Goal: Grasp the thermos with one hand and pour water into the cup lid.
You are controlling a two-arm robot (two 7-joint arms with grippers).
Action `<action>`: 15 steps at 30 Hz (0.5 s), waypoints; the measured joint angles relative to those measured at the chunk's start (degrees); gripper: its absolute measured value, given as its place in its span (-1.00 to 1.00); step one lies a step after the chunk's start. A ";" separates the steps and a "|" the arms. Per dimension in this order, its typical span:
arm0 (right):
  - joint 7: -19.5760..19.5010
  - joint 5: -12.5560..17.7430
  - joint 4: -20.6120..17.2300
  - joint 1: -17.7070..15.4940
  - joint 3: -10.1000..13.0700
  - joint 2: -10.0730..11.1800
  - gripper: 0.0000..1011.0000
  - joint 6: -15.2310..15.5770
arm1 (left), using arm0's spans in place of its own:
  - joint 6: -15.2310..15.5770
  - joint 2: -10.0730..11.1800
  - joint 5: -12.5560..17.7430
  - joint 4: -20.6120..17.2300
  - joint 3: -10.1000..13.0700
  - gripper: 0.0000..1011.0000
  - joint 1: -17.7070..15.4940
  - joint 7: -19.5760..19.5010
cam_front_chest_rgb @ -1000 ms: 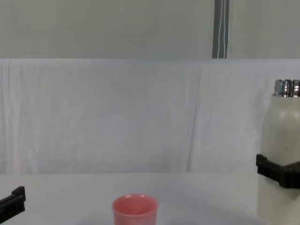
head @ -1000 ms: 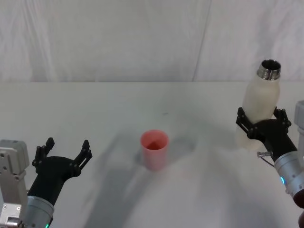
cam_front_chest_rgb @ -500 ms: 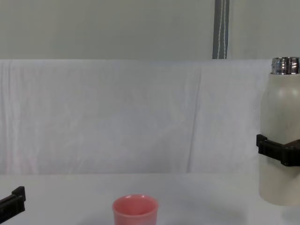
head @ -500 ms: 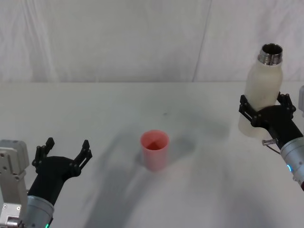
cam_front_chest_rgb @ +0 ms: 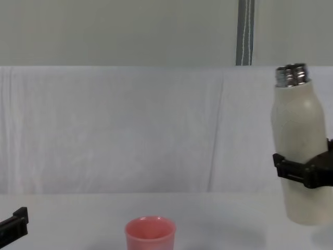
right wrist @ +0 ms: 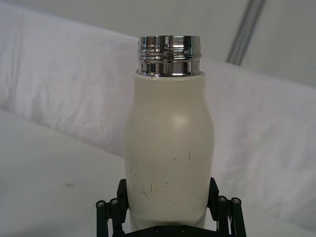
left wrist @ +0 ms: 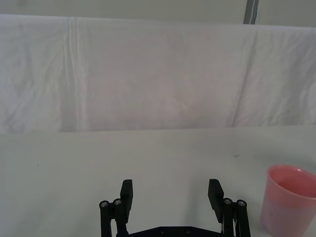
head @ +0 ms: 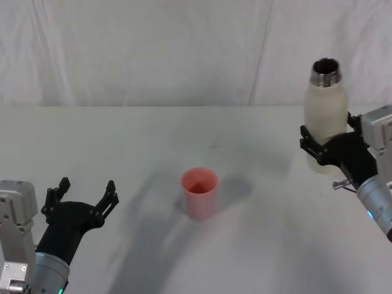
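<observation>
From the head camera I see the cup lid (head: 199, 193), a small salmon-pink cup, standing upright near the middle of the white table (head: 153, 141). I can see down into it: pink walls and floor, and I cannot tell whether any water is inside. Well to the right of the cup, my right gripper (head: 326, 146) holds the thermos (head: 324, 113) around its lower body, lifted clear of the table. The thermos is close to upright, its open steel mouth leaning slightly toward the cup (dark inside, contents not visible). Well to the left of the cup, nearer me, my left gripper (head: 82, 197) sits low with fingers spread wide, holding nothing.

The left wrist camera shows the spread fingers (left wrist: 126, 195) of the left gripper (left wrist: 170, 197) over bare table, with the cup beside them, apart from both.

The right wrist camera shows the cream-white thermos with its threaded steel neck; the right gripper (right wrist: 170, 210) clamps both sides of the body.

From the chest camera the thermos hangs above the table to the right of the cup, tilted a little toward it, the black gripper band across its lower half.
</observation>
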 joint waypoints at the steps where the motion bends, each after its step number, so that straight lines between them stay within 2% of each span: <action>1: 0.09 -0.67 0.02 0.18 -0.34 0.28 0.88 -0.04 | 0.00 0.00 0.00 0.00 0.00 0.98 0.00 0.00; 12: 1.26 -10.02 0.41 3.39 -5.58 3.73 0.88 -0.82 | 0.00 0.00 0.00 0.00 0.00 0.98 0.00 0.00; 15: 1.42 -11.67 0.52 3.99 -6.51 4.22 0.88 -1.01 | 0.00 0.00 0.00 0.00 0.00 0.98 0.00 0.00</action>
